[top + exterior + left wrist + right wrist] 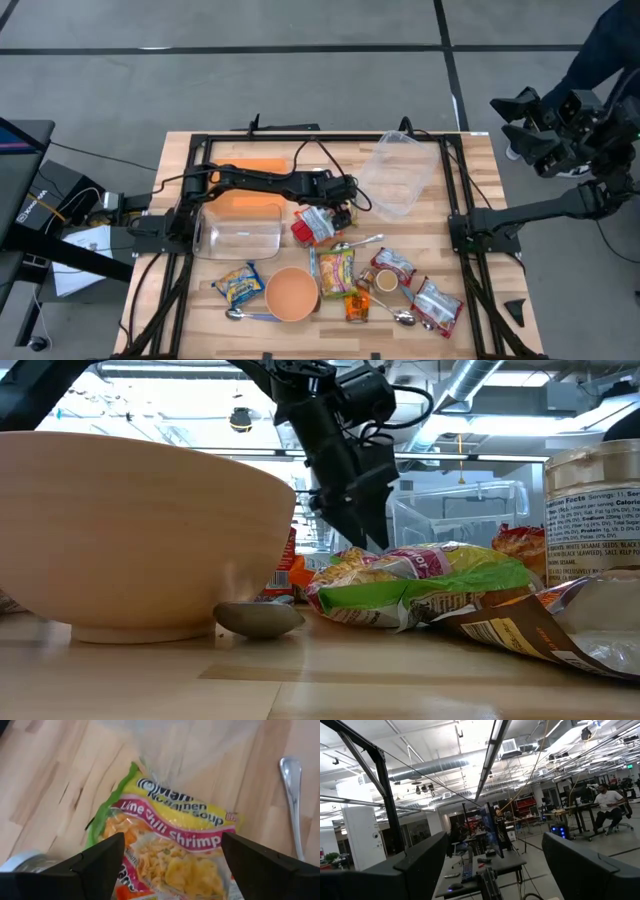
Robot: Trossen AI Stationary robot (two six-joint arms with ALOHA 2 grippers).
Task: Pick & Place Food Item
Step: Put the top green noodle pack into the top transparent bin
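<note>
Pale butcher-block wooden table (470, 170) carries scattered snack packets on grey concrete floor (300, 90). Left gripper (345, 212) hovers wide-jawed over the yellow-and-green shrimp ramen packet (172, 850). Right gripper (492, 870), also wide, faces an open-ceilinged workshop.

Two dark, matte-black jointed arms (265, 181) trail looping black cables.

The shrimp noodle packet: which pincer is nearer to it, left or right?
Left. The left pincer hangs open just above the shrimp noodle packet, which fills its wrist view. The right pincer is far away, off the table's right edge, pointing into the room.
</note>
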